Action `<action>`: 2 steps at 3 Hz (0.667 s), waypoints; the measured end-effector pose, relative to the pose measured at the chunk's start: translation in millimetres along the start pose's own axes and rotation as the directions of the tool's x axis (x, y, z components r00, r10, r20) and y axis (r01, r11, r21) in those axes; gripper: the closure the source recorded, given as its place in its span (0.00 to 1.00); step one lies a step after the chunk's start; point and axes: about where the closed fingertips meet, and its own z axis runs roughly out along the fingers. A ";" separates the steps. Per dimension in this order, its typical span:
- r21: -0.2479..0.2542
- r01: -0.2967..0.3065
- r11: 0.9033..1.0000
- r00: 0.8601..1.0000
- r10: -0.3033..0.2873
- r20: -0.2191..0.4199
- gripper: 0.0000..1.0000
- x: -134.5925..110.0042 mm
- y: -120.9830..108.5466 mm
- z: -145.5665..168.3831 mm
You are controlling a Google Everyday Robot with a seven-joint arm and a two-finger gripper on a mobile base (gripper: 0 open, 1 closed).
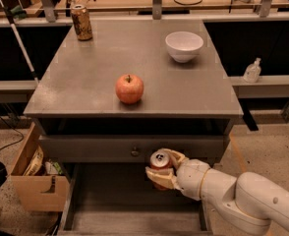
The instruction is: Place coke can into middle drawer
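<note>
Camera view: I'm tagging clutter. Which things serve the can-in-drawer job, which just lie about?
Job: coke can, gripped by the hand above the open middle drawer.
Lying about: apple, white bowl, brown can on the cabinet top; cardboard box beside it.

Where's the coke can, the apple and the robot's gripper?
coke can [160, 159], camera view, on its silver top.
apple [130, 89], camera view, on its red middle.
gripper [162, 169], camera view, between fingertips, above middle drawer [115, 205].
</note>
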 end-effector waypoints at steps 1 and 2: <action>-0.019 -0.013 1.000 1.000 0.014 0.017 1.00 17.5 7.3 8.7; -0.110 0.017 0.994 0.998 -0.009 0.065 1.00 64.1 40.9 41.6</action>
